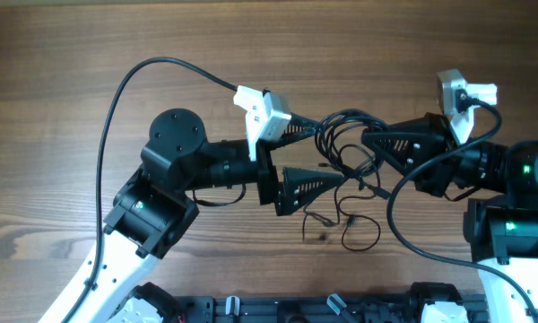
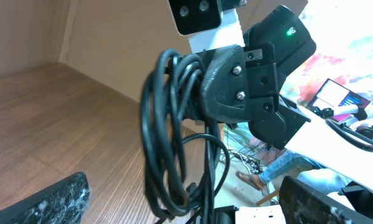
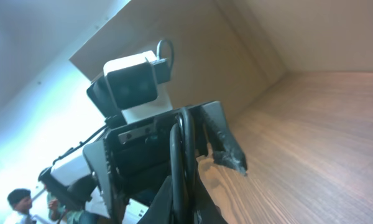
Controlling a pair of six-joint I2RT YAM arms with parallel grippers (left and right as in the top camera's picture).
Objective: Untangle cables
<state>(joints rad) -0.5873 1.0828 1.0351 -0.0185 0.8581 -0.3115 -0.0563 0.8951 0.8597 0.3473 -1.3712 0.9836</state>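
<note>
The right gripper (image 1: 369,139) is reaching in from the right side of the wooden table (image 1: 90,54) with its jaws pressed together, pinching the cables (image 1: 341,133) where several black loops are bunching into one coil. From the left wrist camera, that coil is hanging down from the clamped jaws in long, overlapping loops. In the overhead view, thinner loose strands (image 1: 354,229) are trailing from the coil toward the near edge and lying on the wood. The left gripper (image 1: 330,154) is pointing at the coil from the left with its jaws spread wide, gripping nothing. One of its fingers (image 1: 309,188) is sitting nearer the table's front edge and the other just beside the loops under the white camera module (image 1: 264,112). Whether either finger is touching a cord is not clear.
</note>
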